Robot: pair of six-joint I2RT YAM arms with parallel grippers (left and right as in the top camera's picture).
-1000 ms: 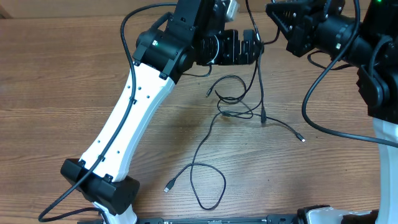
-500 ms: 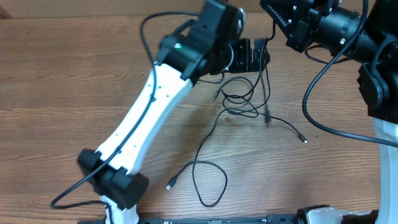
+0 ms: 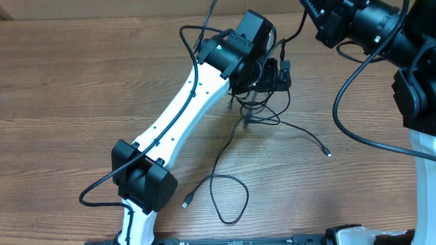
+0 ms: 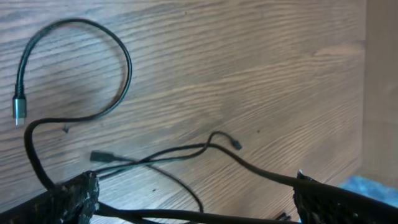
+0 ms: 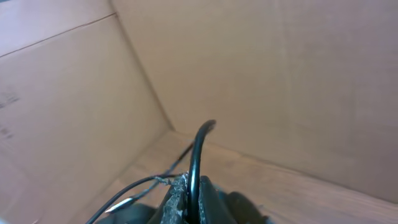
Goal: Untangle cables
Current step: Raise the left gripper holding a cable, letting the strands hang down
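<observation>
The left arm (image 3: 184, 116) reaches from the worktop's (image 3: 68, 102) near edge towards its far edge, left gripper (image 4: 196, 198) low with jaws spread wide; the right gripper (image 5: 188, 196), raised at the far right corner, pinches a cable (image 5: 198, 152).

Left arm (image 3: 182, 112): long white link, small dark holes along it, black housings at both ends, green light (image 3: 219, 47) on the upper one. Right arm (image 3: 371, 24): black rounded housings, white link (image 3: 422, 146) lower down, thick black wire (image 3: 334, 112) looping free.
</observation>
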